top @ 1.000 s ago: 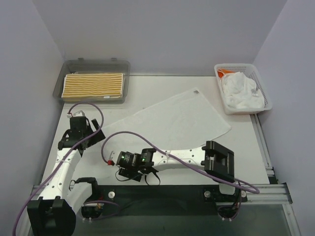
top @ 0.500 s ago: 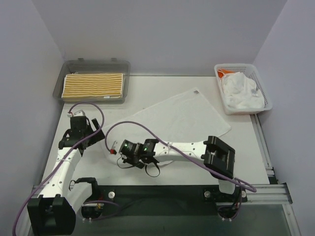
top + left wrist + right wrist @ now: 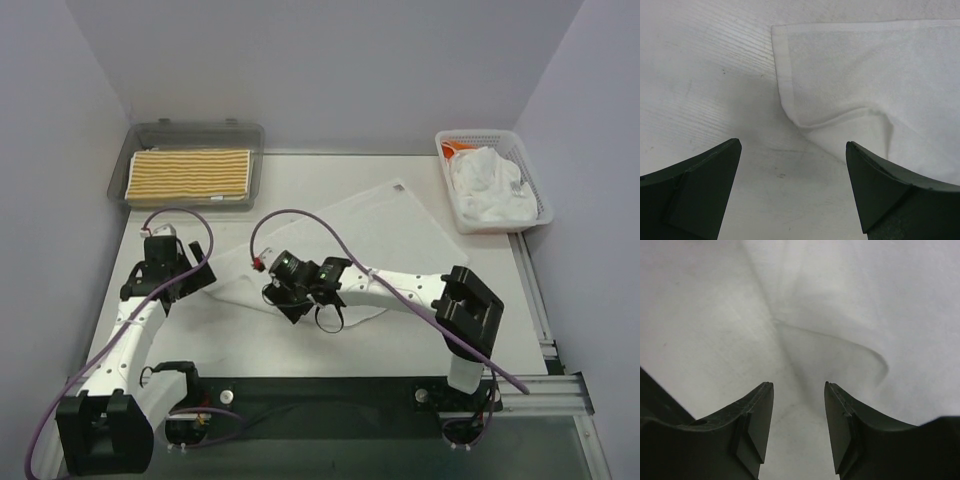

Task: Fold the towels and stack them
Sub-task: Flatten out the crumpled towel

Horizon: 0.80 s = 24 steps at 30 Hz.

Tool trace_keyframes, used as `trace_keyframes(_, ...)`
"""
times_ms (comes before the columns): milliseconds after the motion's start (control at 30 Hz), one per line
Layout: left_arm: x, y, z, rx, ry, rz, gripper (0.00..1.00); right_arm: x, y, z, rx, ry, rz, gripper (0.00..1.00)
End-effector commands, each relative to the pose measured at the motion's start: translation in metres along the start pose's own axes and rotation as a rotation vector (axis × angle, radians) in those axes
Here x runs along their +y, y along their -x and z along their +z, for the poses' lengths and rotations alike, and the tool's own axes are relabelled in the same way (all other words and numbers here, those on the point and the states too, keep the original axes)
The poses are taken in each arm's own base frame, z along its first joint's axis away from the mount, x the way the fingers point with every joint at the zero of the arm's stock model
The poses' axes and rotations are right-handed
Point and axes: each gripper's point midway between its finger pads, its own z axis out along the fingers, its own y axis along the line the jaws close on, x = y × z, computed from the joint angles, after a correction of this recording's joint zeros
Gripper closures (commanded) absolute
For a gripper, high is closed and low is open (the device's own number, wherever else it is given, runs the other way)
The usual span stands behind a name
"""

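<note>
A plain white towel [image 3: 385, 235] lies spread at a slant across the middle of the table, its near-left part rumpled and doubled over. My right gripper [image 3: 282, 298] hovers over that rumpled part; in the right wrist view the gripper [image 3: 798, 384] is open, with only a raised fold of the towel [image 3: 840, 347] beyond its tips. My left gripper [image 3: 195, 270] stands wide open over bare table, and the left wrist view shows the towel's corner [image 3: 790, 65] just ahead of the gripper [image 3: 792, 142]. A folded yellow-and-white striped towel [image 3: 190, 172] lies at the far left.
The striped towel rests in a clear grey tray [image 3: 255, 150] at the far left corner. A white mesh basket [image 3: 540, 195] at the far right holds crumpled white towels [image 3: 490, 190] and something orange [image 3: 455, 148]. Purple cables loop over both arms.
My right gripper has moved from the near table edge up onto the towel, dragging the towel's near-left part inward, and its jaws now stand apart. The left arm has barely moved.
</note>
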Motion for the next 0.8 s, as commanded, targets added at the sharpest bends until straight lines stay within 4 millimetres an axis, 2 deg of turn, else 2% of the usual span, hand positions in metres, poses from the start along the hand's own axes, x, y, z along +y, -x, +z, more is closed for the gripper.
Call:
trace_keyframes(0, -0.009, 0.015, 0.001, -0.043, -0.041, 0.003, 0.02, 0.022, 0.021, -0.035, -0.124, -0.058, -0.214, 0.55)
trace_keyframes(33, -0.009, 0.014, 0.001, -0.039, -0.038, 0.002, 0.03, 0.033, 0.021, -0.034, -0.128, -0.060, -0.280, 0.55)
trace_keyframes(100, -0.009, 0.014, 0.002, -0.036, -0.040, 0.004, 0.03, 0.036, 0.025, -0.031, -0.136, -0.091, -0.350, 0.55)
trace_keyframes(200, -0.009, 0.014, 0.002, -0.037, -0.037, 0.004, 0.03, 0.037, 0.029, -0.017, -0.136, -0.153, -0.450, 0.55)
trace_keyframes(300, -0.008, 0.013, 0.003, -0.034, -0.034, 0.004, 0.03, 0.035, 0.033, -0.005, -0.120, -0.192, -0.552, 0.47)
trace_keyframes(400, -0.007, 0.012, 0.004, -0.028, -0.029, 0.004, 0.02, 0.037, 0.035, 0.005, -0.115, -0.222, -0.647, 0.45)
trace_keyframes(567, -0.007, 0.011, 0.005, -0.022, -0.026, 0.009, 0.03, 0.033, 0.034, 0.020, -0.090, -0.263, -0.740, 0.45)
trace_keyframes(767, -0.006, 0.009, 0.008, -0.008, -0.020, 0.010, 0.03, 0.026, 0.046, 0.030, -0.121, -0.337, -0.776, 0.48)
